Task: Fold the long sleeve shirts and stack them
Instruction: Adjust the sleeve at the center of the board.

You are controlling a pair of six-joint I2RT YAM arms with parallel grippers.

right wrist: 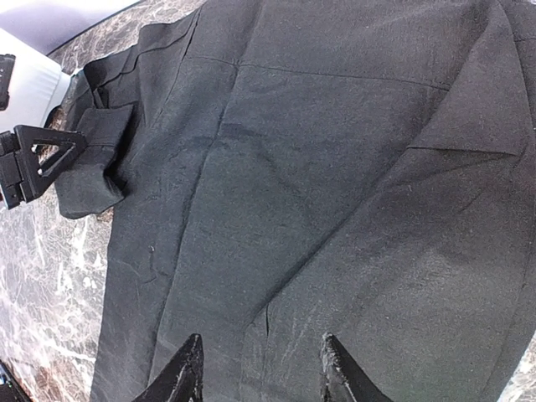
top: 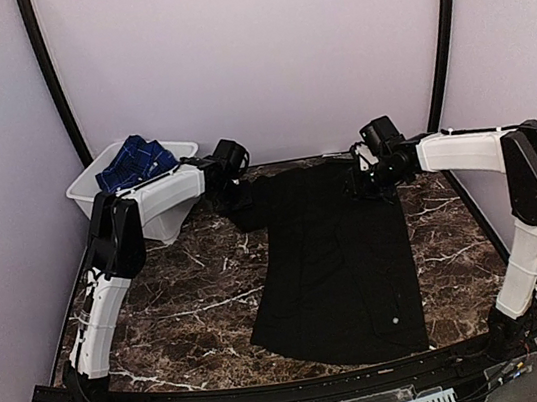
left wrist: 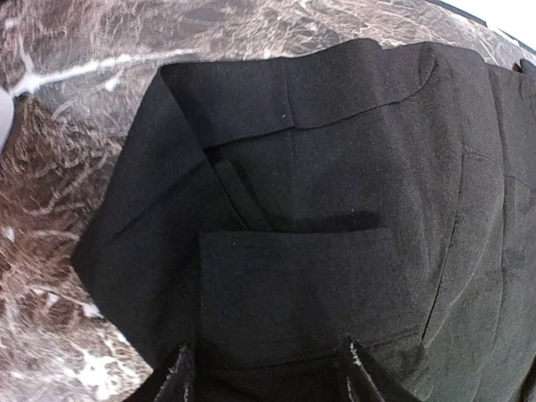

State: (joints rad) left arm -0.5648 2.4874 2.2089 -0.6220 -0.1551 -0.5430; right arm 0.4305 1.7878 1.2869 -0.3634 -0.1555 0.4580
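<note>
The black shirt [top: 338,261] lies flat in the middle of the marble table, with folded edges at its far end. My left gripper [top: 236,202] hovers at its far left corner. In the left wrist view it [left wrist: 268,377] is open, its jaws spread over a folded black flap [left wrist: 293,285]. My right gripper [top: 375,181] is at the shirt's far right corner. In the right wrist view it [right wrist: 260,356] is open over smooth black cloth [right wrist: 335,167], holding nothing. The blue checked shirt [top: 136,161] lies bunched in the tub.
The white plastic tub [top: 171,213] stands at the far left of the table, next to my left arm, and also shows in the right wrist view [right wrist: 25,84]. Bare marble [top: 173,306] lies left of the shirt and marble [top: 458,253] right of it. Walls close in on three sides.
</note>
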